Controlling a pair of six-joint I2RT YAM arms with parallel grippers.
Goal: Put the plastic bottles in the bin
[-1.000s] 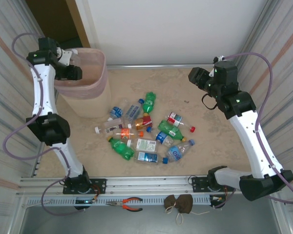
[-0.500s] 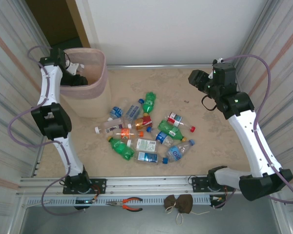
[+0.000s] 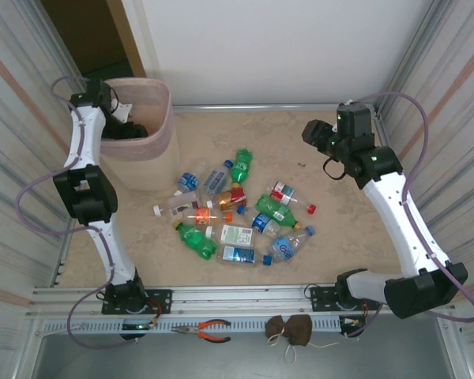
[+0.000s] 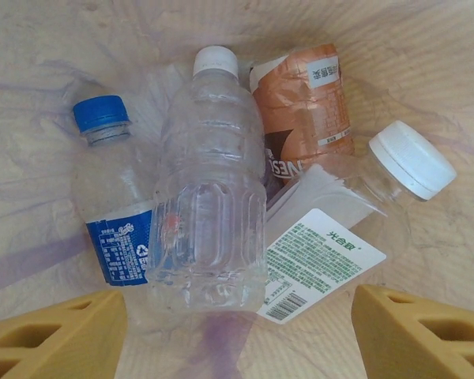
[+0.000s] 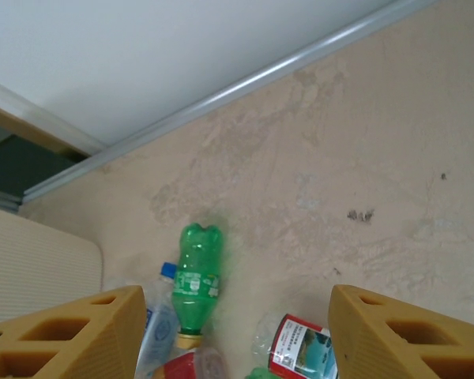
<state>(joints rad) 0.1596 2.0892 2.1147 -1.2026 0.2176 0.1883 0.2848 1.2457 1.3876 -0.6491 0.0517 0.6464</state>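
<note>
Left claw (image 4: 238,335) is held open, empty, over bin (image 3: 159,118); bottles (image 4: 209,205) are seen directly below. It should be lifted straight up, clear of rim. Right claw (image 5: 235,332) open, empty, above desk, beside pile (image 3: 237,221).

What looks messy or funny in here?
The plastic bottles lie tipped over in a jumbled heap on the table, none standing up. Down in the bin, the orange-labelled bottle looks crumpled. Nothing looks spilled.
</note>
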